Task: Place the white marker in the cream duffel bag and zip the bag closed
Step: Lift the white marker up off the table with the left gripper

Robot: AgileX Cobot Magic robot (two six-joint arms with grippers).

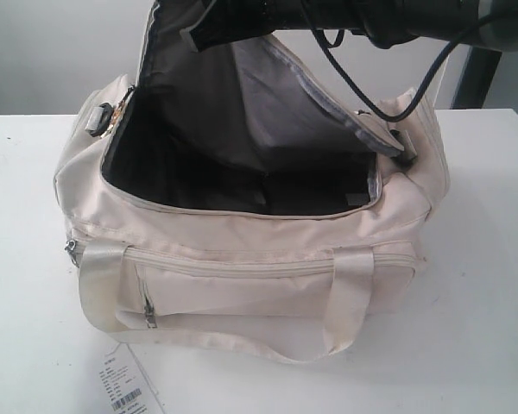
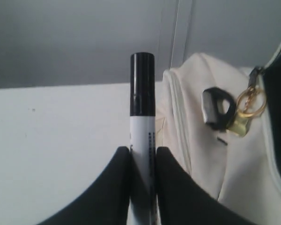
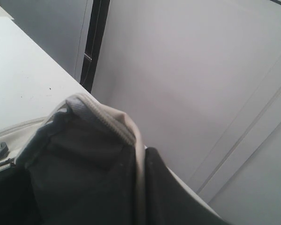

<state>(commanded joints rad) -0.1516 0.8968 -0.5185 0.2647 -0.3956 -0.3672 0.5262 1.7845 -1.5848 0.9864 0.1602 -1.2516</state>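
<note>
The cream duffel bag stands on the white table with its top unzipped and the dark lining showing. Its top flap is lifted upright, and my right gripper is shut on the flap's zipper edge from the side. In the right wrist view the right gripper pinches the cream edge between its black jaws. My left gripper is shut on the white marker, whose black cap points away from the jaws. The marker is held beside the bag's end, outside the bag. The left gripper does not show in the exterior view.
A black buckle and a gold ring with a small tag hang at the bag's end near the marker. A white paper tag with a barcode lies at the front left. White table surrounds the bag. A black cable loops over the opening.
</note>
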